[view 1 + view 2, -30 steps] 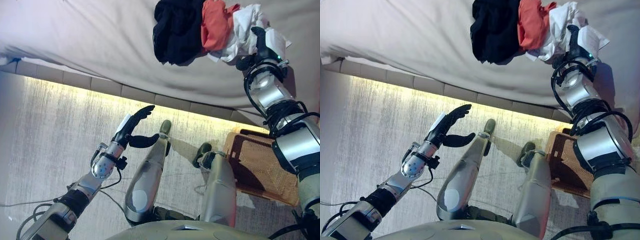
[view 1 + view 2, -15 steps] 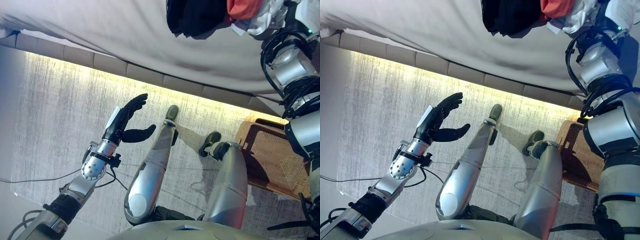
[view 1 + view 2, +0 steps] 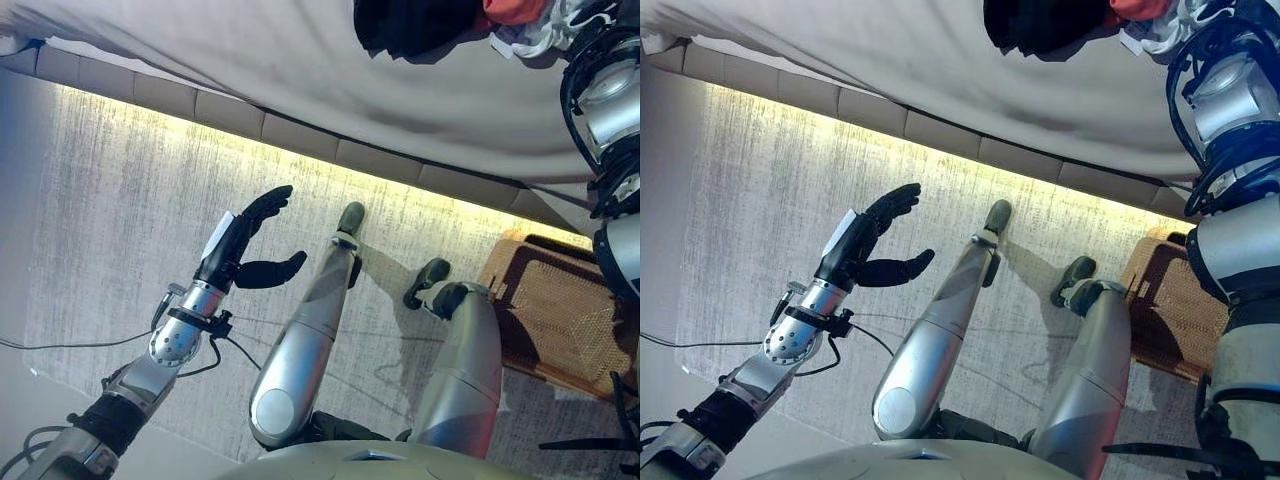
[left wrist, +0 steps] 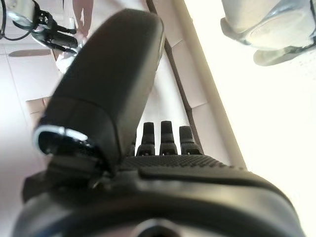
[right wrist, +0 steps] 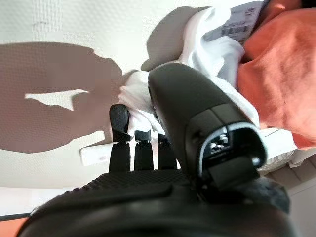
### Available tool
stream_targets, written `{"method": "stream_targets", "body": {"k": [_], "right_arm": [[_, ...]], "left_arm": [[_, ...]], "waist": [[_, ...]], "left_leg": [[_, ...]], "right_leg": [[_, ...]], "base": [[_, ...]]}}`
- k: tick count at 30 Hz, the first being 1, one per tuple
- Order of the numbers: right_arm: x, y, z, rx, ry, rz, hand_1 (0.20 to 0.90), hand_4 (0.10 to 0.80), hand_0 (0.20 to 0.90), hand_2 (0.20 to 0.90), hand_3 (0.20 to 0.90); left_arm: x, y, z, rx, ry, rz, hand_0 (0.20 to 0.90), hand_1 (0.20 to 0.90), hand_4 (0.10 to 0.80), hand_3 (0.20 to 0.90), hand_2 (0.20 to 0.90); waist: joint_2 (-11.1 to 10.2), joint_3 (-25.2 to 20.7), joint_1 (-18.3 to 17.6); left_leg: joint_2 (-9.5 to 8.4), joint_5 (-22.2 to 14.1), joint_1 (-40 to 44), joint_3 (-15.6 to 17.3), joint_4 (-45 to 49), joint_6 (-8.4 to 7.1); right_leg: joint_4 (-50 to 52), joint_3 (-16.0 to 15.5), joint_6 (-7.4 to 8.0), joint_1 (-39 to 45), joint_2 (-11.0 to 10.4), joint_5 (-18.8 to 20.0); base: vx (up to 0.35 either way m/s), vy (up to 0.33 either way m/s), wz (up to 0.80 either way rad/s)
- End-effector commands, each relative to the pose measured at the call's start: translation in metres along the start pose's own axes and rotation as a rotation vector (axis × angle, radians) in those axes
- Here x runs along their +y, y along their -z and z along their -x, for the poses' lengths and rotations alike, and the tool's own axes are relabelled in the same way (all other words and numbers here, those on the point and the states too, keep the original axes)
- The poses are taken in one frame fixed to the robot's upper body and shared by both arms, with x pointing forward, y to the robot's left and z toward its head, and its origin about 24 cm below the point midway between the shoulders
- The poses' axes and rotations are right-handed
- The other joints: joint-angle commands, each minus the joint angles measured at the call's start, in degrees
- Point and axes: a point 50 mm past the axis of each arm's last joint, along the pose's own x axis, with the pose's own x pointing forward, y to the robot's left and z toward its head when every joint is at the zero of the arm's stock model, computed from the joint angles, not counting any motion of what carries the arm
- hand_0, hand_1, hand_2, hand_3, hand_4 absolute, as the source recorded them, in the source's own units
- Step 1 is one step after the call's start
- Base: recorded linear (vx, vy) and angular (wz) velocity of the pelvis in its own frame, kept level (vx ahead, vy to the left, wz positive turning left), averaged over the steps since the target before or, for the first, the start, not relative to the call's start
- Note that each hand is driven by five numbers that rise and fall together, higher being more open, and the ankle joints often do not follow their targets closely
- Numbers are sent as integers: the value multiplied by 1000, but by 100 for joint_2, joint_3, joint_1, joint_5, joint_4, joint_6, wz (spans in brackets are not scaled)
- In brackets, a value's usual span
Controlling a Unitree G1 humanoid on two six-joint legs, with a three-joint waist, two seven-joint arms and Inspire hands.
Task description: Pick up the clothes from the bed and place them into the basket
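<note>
A pile of clothes lies on the grey bed [image 3: 250,60] at the far right: a black garment [image 3: 410,25], an orange one [image 3: 515,10] and a white one [image 3: 540,38]. My right arm reaches up to the pile. In the right wrist view my right hand [image 5: 148,197] is closing, its fingers [image 5: 143,148] curling onto the white garment [image 5: 217,49] and its thumb lying over the cloth, beside the orange garment [image 5: 276,64]. My left hand [image 3: 245,240] is open and empty above the floor, away from the bed. The brown wicker basket [image 3: 560,320] stands on the floor at the right.
A lit strip runs along the bed's padded base [image 3: 300,135]. A pale carpet [image 3: 110,200] covers the floor in front of the bed. The left wrist view shows the open left hand [image 4: 163,182] with the bed base beyond it.
The whole picture has shifted, so the camera moved; the clothes now sit at the top edge. My right hand has stayed at the white garment. My left hand has moved sideways.
</note>
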Motion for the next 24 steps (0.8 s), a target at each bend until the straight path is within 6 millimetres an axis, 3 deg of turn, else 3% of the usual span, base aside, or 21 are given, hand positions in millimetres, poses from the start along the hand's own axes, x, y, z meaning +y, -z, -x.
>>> {"method": "stream_targets", "body": {"k": [1,6,14,21,24], "right_arm": [[-53,-13,-8,-100,156,-22,300,100,300,300,200],[-48,-1,-8,-85,114,-37,300,100,300,300,200],[-38,43,-5,-46,53,-7,300,100,300,300,200],[-29,63,5,-93,12,-52,300,100,300,300,200],[-25,70,13,-142,-15,-33,300,100,300,300,200]], "left_arm": [[7,-37,-3,-235,-43,37,900,900,800,900,900],[16,-35,-7,-208,-74,80,900,900,800,900,900],[27,-25,-13,-142,-137,141,900,900,800,900,900],[22,-14,-18,-70,-158,144,900,900,800,900,900],[22,-2,-19,-8,-197,174,900,900,800,900,900]], "waist": [[226,-229,-50],[29,-229,-148],[-319,-565,-354],[-645,-990,-696],[-800,-1308,-998]], "left_leg": [[18,-545,643,564,104,368],[14,-478,1440,492,-367,318],[148,-285,2593,511,-1047,320],[384,-190,3664,609,-1985,286],[505,-86,4204,810,-2592,263]], "right_leg": [[-245,-482,-55,817,462,136],[-723,-444,-24,1605,524,201],[-1511,-493,-131,2827,517,348],[-2662,-311,-55,3843,731,619],[-3438,-155,3,4337,865,839]], "base": [[33,18,-29],[37,1,7],[44,5,-10],[68,17,-21],[104,4,-32]]}}
